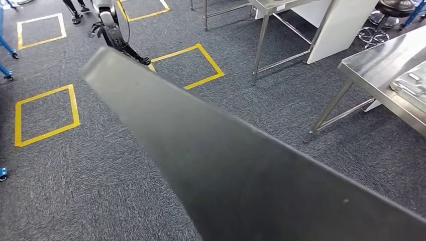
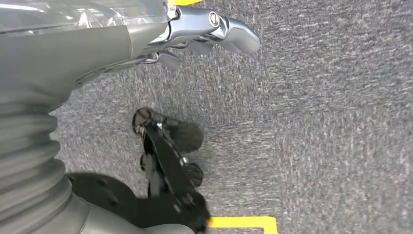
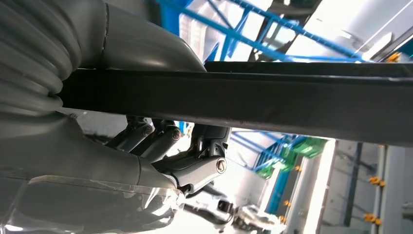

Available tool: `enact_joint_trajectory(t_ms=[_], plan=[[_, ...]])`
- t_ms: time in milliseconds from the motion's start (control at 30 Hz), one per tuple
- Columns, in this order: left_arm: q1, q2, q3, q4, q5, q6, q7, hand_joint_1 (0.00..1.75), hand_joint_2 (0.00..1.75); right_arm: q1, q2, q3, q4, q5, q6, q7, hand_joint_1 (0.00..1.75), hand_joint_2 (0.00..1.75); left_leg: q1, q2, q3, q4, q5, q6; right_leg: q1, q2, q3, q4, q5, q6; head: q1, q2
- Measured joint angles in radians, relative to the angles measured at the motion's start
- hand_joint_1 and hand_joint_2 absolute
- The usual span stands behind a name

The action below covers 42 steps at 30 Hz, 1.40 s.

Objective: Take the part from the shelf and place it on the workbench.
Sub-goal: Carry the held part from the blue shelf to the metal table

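The part is a long, flat dark grey panel that slants across the head view from upper left to lower right and hides both arms. In the right wrist view its dark edge runs across the picture, and my right hand grips it, thumb on one side and fingers curled against the other. My left hand hangs over the grey carpet with its fingers apart and holds nothing. The steel workbench stands at the right, beyond the panel's far side.
A silvery moulded piece lies on the workbench. A second steel table with a white board stands at the back. Yellow tape squares mark the carpet. Another robot's legs and a person's feet are at the far left.
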Motion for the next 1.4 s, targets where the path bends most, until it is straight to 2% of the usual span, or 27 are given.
enact_joint_trajectory(t_ms=[33, 67, 100, 167, 233, 300, 367, 433, 500, 533, 567, 600, 700, 733, 800, 833, 900, 967, 1000, 1033, 1067, 1100, 1133, 1200, 1267, 1333, 1400], plan=[[0.001, 0.0, 0.0, 0.0, 0.0, 0.001, 0.001, 0.0, 1.75, 0.0, 0.0, 0.0, 0.0, 0.0, 0.001, 0.002, 1.75, 1.75, 0.0, -0.002, -0.009, 0.012, 0.009, 0.001, 0.001, 0.013, 0.001, 0.001, 0.0, 0.0, 0.0, 0.0], [0.0, 0.0, 0.0, 0.0, 0.0, 0.002, 0.002, 0.0, 1.75, -0.001, 0.0, -0.001, 0.0, 0.0, 0.002, 0.004, 1.75, 1.75, 0.0, -0.004, 0.001, -0.017, 0.038, 0.003, 0.001, 0.026, 0.002, 0.002, 0.0, 0.0, 0.0, 0.0], [0.0, 0.0, 0.0, 0.0, 0.0, 0.003, 0.002, 0.0, 1.75, -0.003, 0.0, -0.001, 0.0, -0.001, 0.003, 0.006, 1.75, 1.75, 0.0, -0.012, 0.027, -0.08, 0.08, 0.006, 0.0, 0.039, 0.003, 0.004, -0.001, 0.002, 0.0, 0.0], [-0.001, 0.0, 0.0, 0.0, 0.001, 0.004, 0.004, 0.0, 1.75, -0.007, 0.0, -0.002, 0.0, -0.003, 0.008, 0.008, 1.75, 1.75, 0.003, -0.06, 0.085, -0.215, 0.137, 0.013, -0.001, 0.062, 0.001, 0.009, -0.003, 0.008, 0.0, 0.0], [-0.001, 0.0, 0.001, 0.0, 0.001, 0.008, 0.005, 0.0, 1.75, -0.01, 0.001, -0.003, 0.0, -0.003, 0.012, 0.009, 1.75, 1.75, 0.002, -0.093, 0.108, -0.272, 0.148, 0.018, -0.006, 0.083, -0.009, 0.011, 0.0, 0.02, 0.0, 0.0], [-0.002, -0.001, 0.002, 0.0, 0.002, 0.011, 0.006, 0.0, 1.75, -0.011, 0.002, -0.004, 0.0, -0.001, 0.013, 0.012, 1.75, 1.75, 0.001, -0.076, 0.111, -0.28, 0.152, 0.027, -0.01, 0.102, -0.015, 0.009, 0.005, 0.034, 0.0, 0.0], [-0.004, -0.002, 0.005, 0.0, 0.003, 0.013, 0.006, 0.0, 1.75, -0.015, 0.002, -0.005, -0.001, 0.001, 0.014, 0.015, 1.75, 1.75, 0.004, -0.051, 0.116, -0.292, 0.159, 0.04, -0.006, 0.067, -0.028, 0.035, -0.014, 0.042, 0.002, 0.0], [-0.004, -0.003, 0.007, 0.0, 0.006, 0.014, 0.006, 0.0, 1.75, -0.02, 0.005, -0.005, -0.003, 0.002, 0.016, 0.02, 1.75, 1.75, 0.003, -0.024, 0.119, -0.298, 0.161, 0.049, -0.003, 0.004, -0.077, 0.139, -0.071, 0.047, 0.005, 0.0], [-0.002, -0.003, 0.011, 0.0, 0.007, 0.014, 0.006, 0.0, 1.75, -0.021, 0.009, -0.005, -0.003, 0.003, 0.018, 0.024, 1.75, 1.75, -0.001, 0.002, 0.118, -0.297, 0.16, 0.052, -0.007, -0.019, -0.135, 0.261, -0.12, 0.051, 0.006, 0.0], [-0.002, -0.004, 0.012, 0.0, 0.007, 0.013, 0.006, 0.0, 1.75, -0.021, 0.01, -0.005, -0.003, 0.003, 0.018, 0.026, 1.75, 1.75, -0.002, 0.014, 0.118, -0.296, 0.158, 0.052, -0.008, -0.022, -0.147, 0.287, -0.122, 0.053, 0.006, 0.0], [-0.002, -0.004, 0.014, 0.0, 0.007, 0.013, 0.006, 0.0, 1.75, -0.021, 0.011, -0.005, -0.003, 0.003, 0.019, 0.027, 1.75, 1.75, -0.002, 0.026, 0.118, -0.295, 0.157, 0.051, -0.009, -0.024, -0.14, 0.276, -0.108, 0.054, 0.006, 0.0], [-0.003, -0.005, 0.015, 0.0, 0.007, 0.012, 0.005, 0.0, 1.75, -0.021, 0.011, -0.005, -0.003, 0.003, 0.021, 0.027, 1.75, 1.75, -0.002, 0.037, 0.119, -0.294, 0.155, 0.05, -0.01, -0.031, -0.112, 0.225, -0.078, 0.053, 0.006, 0.0], [-0.005, -0.006, 0.016, 0.0, 0.007, 0.012, 0.004, 0.0, 1.75, -0.023, 0.014, -0.009, -0.003, 0.003, 0.032, 0.028, 1.75, 1.75, -0.006, 0.064, 0.126, -0.292, 0.147, 0.039, -0.001, -0.077, -0.006, 0.026, -0.008, 0.043, 0.006, 0.0], [-0.005, -0.007, 0.016, 0.0, 0.007, 0.013, 0.004, 0.0, 1.75, -0.024, 0.015, -0.011, -0.004, 0.004, 0.035, 0.028, 1.75, 1.75, -0.007, 0.072, 0.128, -0.292, 0.145, 0.034, 0.003, -0.084, 0.005, 0.001, -0.005, 0.039, 0.005, 0.0], [-0.006, -0.007, 0.017, 0.0, 0.007, 0.014, 0.003, 0.0, 1.75, -0.024, 0.017, -0.014, -0.004, 0.004, 0.036, 0.028, 1.75, 1.75, -0.008, 0.088, 0.132, -0.294, 0.144, 0.023, 0.006, -0.067, 0.003, -0.002, -0.002, 0.03, 0.005, 0.0], [-0.008, -0.007, 0.017, 0.0, 0.007, 0.015, 0.003, 0.0, 1.75, -0.024, 0.018, -0.016, -0.005, 0.004, 0.037, 0.028, 1.75, 1.75, -0.006, 0.085, 0.133, -0.292, 0.14, 0.017, 0.004, -0.057, 0.003, -0.006, 0.0, 0.025, 0.004, 0.0], [-0.009, -0.007, 0.017, 0.0, 0.006, 0.015, 0.003, 0.0, 1.75, -0.025, 0.022, -0.019, -0.005, 0.004, 0.039, 0.028, 1.75, 1.75, -0.002, 0.049, 0.116, -0.246, 0.107, 0.008, -0.002, -0.04, 0.008, -0.013, 0.005, 0.015, 0.003, 0.0], [-0.007, -0.008, 0.017, 0.0, 0.006, 0.015, 0.003, 0.0, 1.75, -0.026, 0.027, -0.021, -0.005, 0.004, 0.043, 0.028, 1.75, 1.75, 0.001, 0.008, 0.056, -0.116, 0.04, 0.004, -0.003, -0.022, 0.009, -0.015, 0.007, 0.009, 0.002, 0.0], [-0.004, -0.008, 0.017, 0.0, 0.006, 0.015, 0.004, 0.0, 1.75, -0.026, 0.029, -0.021, -0.005, 0.004, 0.045, 0.028, 1.75, 1.75, 0.002, 0.002, 0.022, -0.046, 0.014, 0.003, -0.003, -0.011, 0.009, -0.014, 0.006, 0.008, 0.001, 0.0], [-0.003, -0.008, 0.017, 0.0, 0.005, 0.015, 0.003, 0.0, 1.75, -0.025, 0.029, -0.021, -0.005, 0.005, 0.047, 0.028, 1.75, 1.75, 0.002, -0.001, -0.003, 0.002, 0.004, 0.002, -0.002, 0.001, 0.009, -0.013, 0.006, 0.007, 0.001, 0.0], [-0.002, -0.008, 0.017, 0.0, 0.005, 0.015, 0.003, 0.0, 1.75, -0.024, 0.03, -0.021, -0.005, 0.005, 0.048, 0.028, 1.75, 1.75, 0.001, -0.001, -0.01, 0.01, 0.014, 0.003, -0.001, 0.013, 0.009, -0.012, 0.006, 0.007, 0.001, 0.0], [-0.002, -0.008, 0.017, 0.0, 0.005, 0.014, 0.003, 0.0, 1.75, -0.024, 0.03, -0.021, -0.005, 0.005, 0.048, 0.028, 1.75, 1.75, 0.002, -0.003, 0.001, -0.021, 0.043, 0.005, -0.001, 0.026, 0.01, -0.011, 0.006, 0.008, 0.001, 0.0], [-0.002, -0.008, 0.017, 0.0, 0.004, 0.014, 0.003, 0.0, 1.75, -0.024, 0.031, -0.021, -0.005, 0.005, 0.049, 0.028, 1.75, 1.75, 0.002, -0.014, 0.031, -0.089, 0.084, 0.008, -0.001, 0.039, 0.012, -0.01, 0.005, 0.009, 0.001, 0.0], [-0.002, -0.008, 0.017, 0.0, 0.004, 0.012, 0.001, 0.0, 1.75, -0.025, 0.032, -0.021, -0.005, 0.006, 0.05, 0.029, 1.75, 1.75, 0.005, -0.058, 0.092, -0.224, 0.141, 0.014, -0.002, 0.063, 0.01, -0.005, 0.004, 0.016, 0.002, 0.0], [-0.003, -0.009, 0.017, 0.0, 0.004, 0.009, 0.0, 0.0, 1.75, -0.026, 0.034, -0.022, -0.005, 0.006, 0.052, 0.03, 1.75, 1.75, 0.005, -0.087, 0.115, -0.277, 0.149, 0.02, -0.004, 0.084, 0.002, -0.002, 0.006, 0.027, 0.001, 0.0], [-0.005, -0.01, 0.017, 0.0, 0.005, 0.006, 0.0, 0.0, 1.75, -0.026, 0.035, -0.024, -0.005, 0.007, 0.053, 0.034, 1.75, 1.75, 0.004, -0.07, 0.117, -0.284, 0.152, 0.03, -0.006, 0.098, -0.005, -0.002, 0.01, 0.041, 0.001, 0.0], [-0.007, -0.013, 0.017, 0.0, 0.006, 0.005, 0.0, 0.0, 1.75, -0.029, 0.035, -0.026, -0.005, 0.007, 0.055, 0.037, 1.75, 1.75, 0.006, -0.045, 0.118, -0.291, 0.158, 0.043, -0.003, 0.056, -0.023, 0.032, -0.014, 0.052, 0.006, 0.0]])
